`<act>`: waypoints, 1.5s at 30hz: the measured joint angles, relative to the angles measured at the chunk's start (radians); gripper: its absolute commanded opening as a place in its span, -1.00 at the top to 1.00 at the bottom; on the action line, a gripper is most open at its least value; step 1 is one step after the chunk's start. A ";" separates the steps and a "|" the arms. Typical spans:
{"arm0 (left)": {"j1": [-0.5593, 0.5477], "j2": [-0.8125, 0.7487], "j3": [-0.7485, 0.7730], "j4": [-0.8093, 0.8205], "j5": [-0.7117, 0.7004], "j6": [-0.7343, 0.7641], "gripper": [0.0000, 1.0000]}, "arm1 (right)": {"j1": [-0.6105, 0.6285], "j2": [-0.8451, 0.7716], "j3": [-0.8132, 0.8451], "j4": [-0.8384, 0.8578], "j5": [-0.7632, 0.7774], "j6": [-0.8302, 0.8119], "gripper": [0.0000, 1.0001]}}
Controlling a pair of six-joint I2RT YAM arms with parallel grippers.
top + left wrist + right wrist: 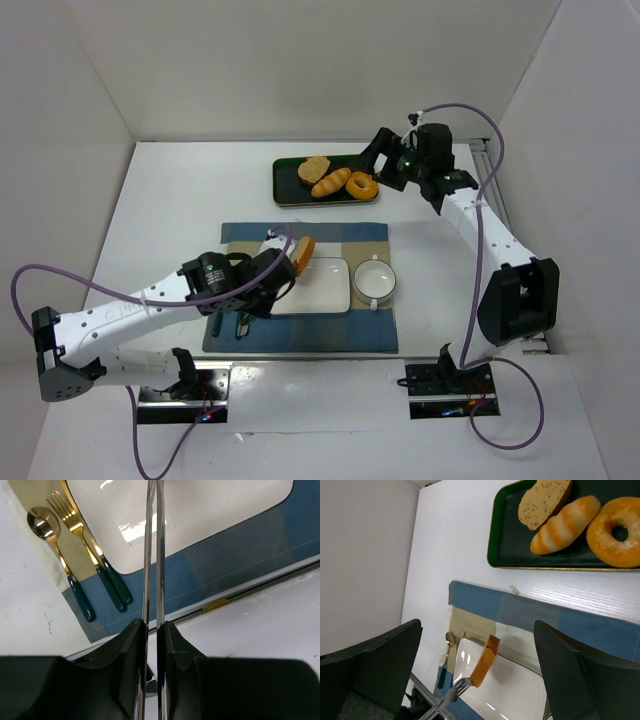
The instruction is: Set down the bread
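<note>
The left pincer (153, 626) is clamped on a pair of thin metal tongs (454, 691), whose blades lie pressed together. On the cream left strip of the blue placemat (225, 560) lie a gold spoon (42, 525) and a gold fork (70, 517), both with dark green handles. The tongs' tips hold the bread (303, 254) on edge over the left end of the white rectangular plate (325, 290); whether it touches the plate I cannot tell. Just right of the plate stands a white two-handled bowl (362, 285). Farther back on the bench (170, 200), a dark green tray (510, 550) carries a tan slice (542, 500), a striped orange roll (565, 524) and a doughnut (615, 537). The right pincer (477, 630) hangs near the tray, its jaws wide apart and holding nothing.
</note>
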 measured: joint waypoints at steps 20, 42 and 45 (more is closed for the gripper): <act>-0.108 0.004 -0.070 0.007 0.110 -0.093 0.47 | -0.051 -0.019 -0.053 0.029 -0.066 0.055 -1.00; -0.108 -0.158 -0.158 0.000 0.207 -0.200 -0.08 | -0.058 -0.019 -0.053 0.030 -0.101 0.063 -1.00; -0.108 -0.158 -0.164 -0.001 0.205 -0.204 -0.10 | -0.061 -0.019 -0.053 0.030 -0.101 0.063 -1.00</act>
